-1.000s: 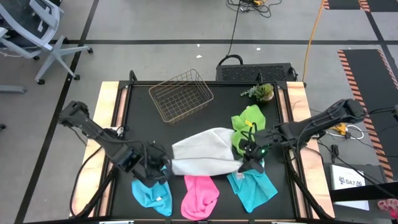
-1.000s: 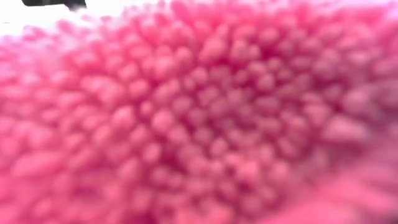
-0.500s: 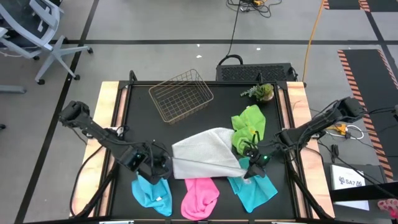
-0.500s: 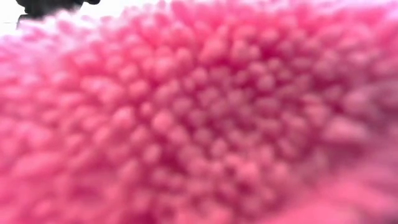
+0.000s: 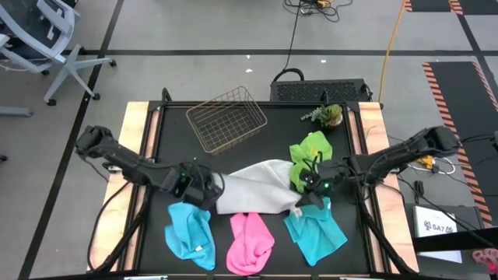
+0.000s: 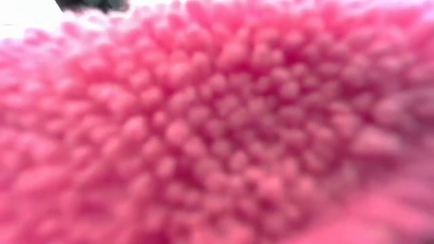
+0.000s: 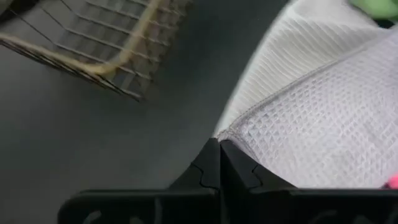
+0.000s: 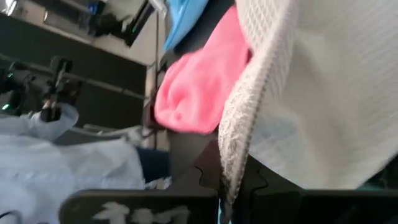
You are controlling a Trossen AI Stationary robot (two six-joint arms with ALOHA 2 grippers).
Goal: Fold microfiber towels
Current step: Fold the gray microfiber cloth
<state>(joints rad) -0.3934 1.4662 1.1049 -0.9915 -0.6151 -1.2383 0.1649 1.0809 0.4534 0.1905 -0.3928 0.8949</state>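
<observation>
Along the near edge of the black table (image 5: 167,148), three towels in a row: cyan-blue towel on the left (image 5: 189,236), pink towel (image 5: 250,241) in the middle, second cyan-blue towel (image 5: 314,233) on the right

Pink towel pressed right against the low camera, filling that view (image 6: 217,135)

Just behind that row, white-grey towel (image 5: 257,189) stretched sideways across mid-table between the two grippers, near edge overlapping the top of the pink towel

Left gripper (image 5: 204,194) at the white-grey towel's left end, fingers pressed together on its hemmed corner (image 7: 239,134); waffle weave spreading away from the pinch in the left wrist view

Right gripper (image 5: 306,199) at the towel's right end, directly above the second cyan-blue towel, fingers clamped on the hemmed edge (image 8: 239,134), cloth hanging over them in the right wrist view, pink towel (image 8: 196,87) beyond

Lime green towel (image 5: 310,155) crumpled just behind the right gripper, touching the white-grey towel's right side

Farther back, copper wire basket (image 5: 226,119) left of centre, well apart from the towels; also in the left wrist view (image 7: 93,40)

Small green plant (image 5: 327,115) near the far right corner, behind the lime green towel
</observation>
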